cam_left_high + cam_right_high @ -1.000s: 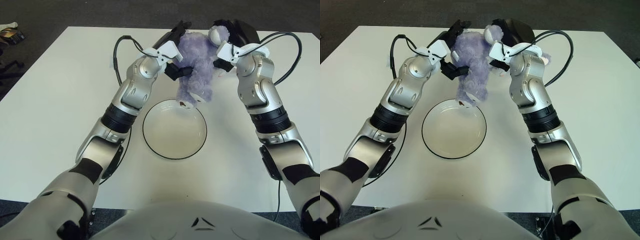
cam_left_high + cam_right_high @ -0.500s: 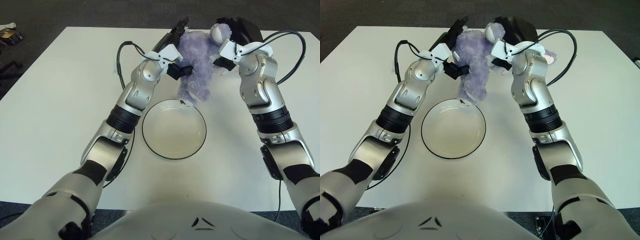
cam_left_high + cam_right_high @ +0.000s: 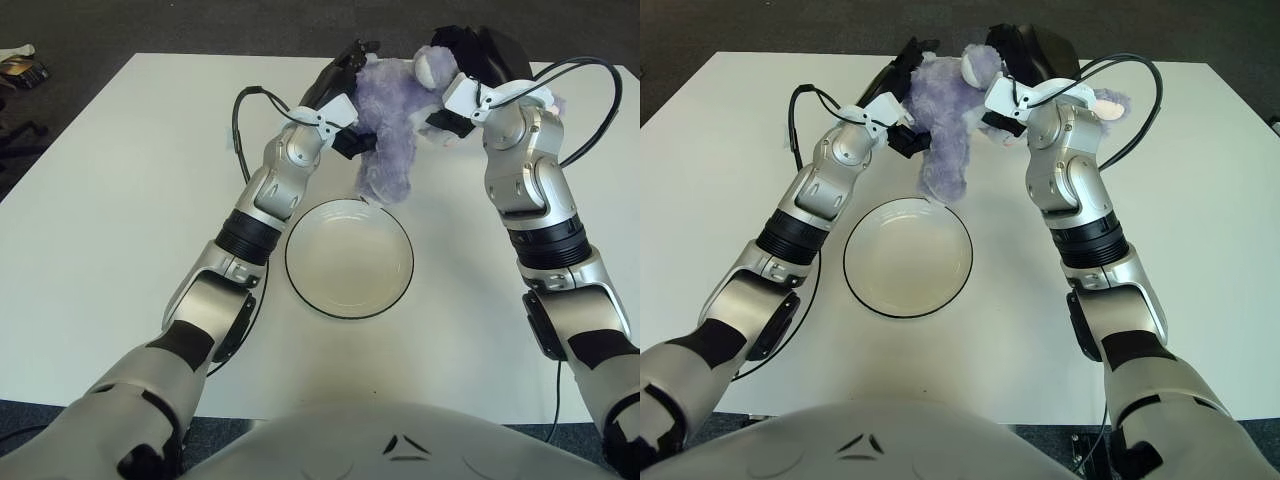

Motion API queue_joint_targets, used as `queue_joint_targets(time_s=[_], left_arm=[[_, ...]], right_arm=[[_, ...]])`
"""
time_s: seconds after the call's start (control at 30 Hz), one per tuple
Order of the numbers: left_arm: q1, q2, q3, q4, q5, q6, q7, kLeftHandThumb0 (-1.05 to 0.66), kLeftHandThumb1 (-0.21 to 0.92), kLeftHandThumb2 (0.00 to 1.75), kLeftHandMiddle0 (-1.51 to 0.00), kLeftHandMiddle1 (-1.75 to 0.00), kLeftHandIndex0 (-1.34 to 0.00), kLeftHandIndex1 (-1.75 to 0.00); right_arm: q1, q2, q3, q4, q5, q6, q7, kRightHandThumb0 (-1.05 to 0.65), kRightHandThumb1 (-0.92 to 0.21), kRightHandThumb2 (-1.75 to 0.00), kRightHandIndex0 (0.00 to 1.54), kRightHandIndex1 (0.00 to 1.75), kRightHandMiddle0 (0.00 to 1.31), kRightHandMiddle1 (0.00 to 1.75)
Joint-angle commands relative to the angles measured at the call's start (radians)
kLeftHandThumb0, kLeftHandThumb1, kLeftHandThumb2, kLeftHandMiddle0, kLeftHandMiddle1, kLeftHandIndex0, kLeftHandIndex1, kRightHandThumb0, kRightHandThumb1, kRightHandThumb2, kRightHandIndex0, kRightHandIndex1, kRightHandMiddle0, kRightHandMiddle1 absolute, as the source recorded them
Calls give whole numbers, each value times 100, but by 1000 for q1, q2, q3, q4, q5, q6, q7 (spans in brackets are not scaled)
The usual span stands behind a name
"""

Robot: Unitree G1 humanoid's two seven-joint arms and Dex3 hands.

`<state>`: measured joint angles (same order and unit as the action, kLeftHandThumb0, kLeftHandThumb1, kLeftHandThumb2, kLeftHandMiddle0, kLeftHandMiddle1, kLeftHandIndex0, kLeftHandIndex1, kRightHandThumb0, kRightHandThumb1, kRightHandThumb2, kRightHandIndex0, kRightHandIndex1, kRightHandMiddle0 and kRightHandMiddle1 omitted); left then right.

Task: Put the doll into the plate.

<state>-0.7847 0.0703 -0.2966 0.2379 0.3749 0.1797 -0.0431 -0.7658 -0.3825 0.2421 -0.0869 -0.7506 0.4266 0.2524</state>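
Observation:
A fluffy purple doll [image 3: 388, 125] hangs between my two hands at the far side of the table. Its feet dangle just over the far rim of the white, black-edged plate [image 3: 289, 262], which holds nothing. My left hand [image 3: 343, 78] presses its dark fingers against the doll's left side and back. My right hand [image 3: 462, 68] holds the doll by the head from the right. In the right eye view the doll [image 3: 945, 135] shows the same way, above the plate [image 3: 852, 285].
The white table [image 3: 120, 200] extends widely to both sides of the plate. Black cables [image 3: 238, 112] loop from my left wrist and my right wrist [image 3: 606, 95]. Dark floor lies beyond the far edge, with small clutter [image 3: 20, 66] at the upper left.
Both hands have carried the doll slightly away from me. Its feet went from hanging over the plate's far part to its far rim.

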Motion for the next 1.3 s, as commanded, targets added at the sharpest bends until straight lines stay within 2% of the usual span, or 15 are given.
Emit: queue_joint_targets(time_s=[0.0,0.13,0.27,0.3,0.57,0.77,0.87,1.0,1.13,1.27], left_arm=[[3,-31,13,18,-15,8,11,-65,8,108,0,-29,0,-102],[1,-28,9,17,-8,4,-1,-62,6,109,0,-40,0,-96],[1,-20,3,20,-4,-24,-9,-61,5,109,0,-57,0,-100],[1,-18,5,22,-14,-34,-22,-64,3,110,0,-67,0,-104],[2,-17,13,30,-44,-60,-65,-55,3,111,0,-87,0,-101],[-3,-18,11,42,-46,-83,-69,-55,4,111,0,-89,0,-97],[-1,-25,17,44,-63,-89,-77,-57,5,110,0,-88,0,-102],[3,-33,19,41,-69,-95,-70,-57,6,110,0,-75,0,-91],[8,-45,32,41,-98,-114,-80,-56,7,110,0,-71,0,-87],[18,-62,49,42,-132,-150,-69,-57,7,110,0,-88,0,-101]], right_arm=[[-8,22,6,-56,34,-1,44,61,-3,-167,85,175,118,175],[-9,27,-2,-71,41,15,70,61,-3,-167,86,175,118,175],[-8,34,-12,-81,57,27,90,61,-3,-167,86,175,118,175],[-6,36,-17,-86,66,28,95,61,-3,-167,86,175,119,175],[5,29,-17,-112,60,24,95,61,-2,-168,86,175,119,175],[7,28,-10,-130,49,37,104,61,-2,-168,86,175,119,175],[5,30,-9,-134,47,52,112,61,-2,-168,86,175,118,175],[6,33,-4,-153,34,80,118,62,-2,-169,87,175,118,175],[7,34,-2,-167,32,96,123,62,-1,-169,87,175,117,175],[4,31,-4,-167,39,97,126,62,-1,-169,87,175,116,175]])
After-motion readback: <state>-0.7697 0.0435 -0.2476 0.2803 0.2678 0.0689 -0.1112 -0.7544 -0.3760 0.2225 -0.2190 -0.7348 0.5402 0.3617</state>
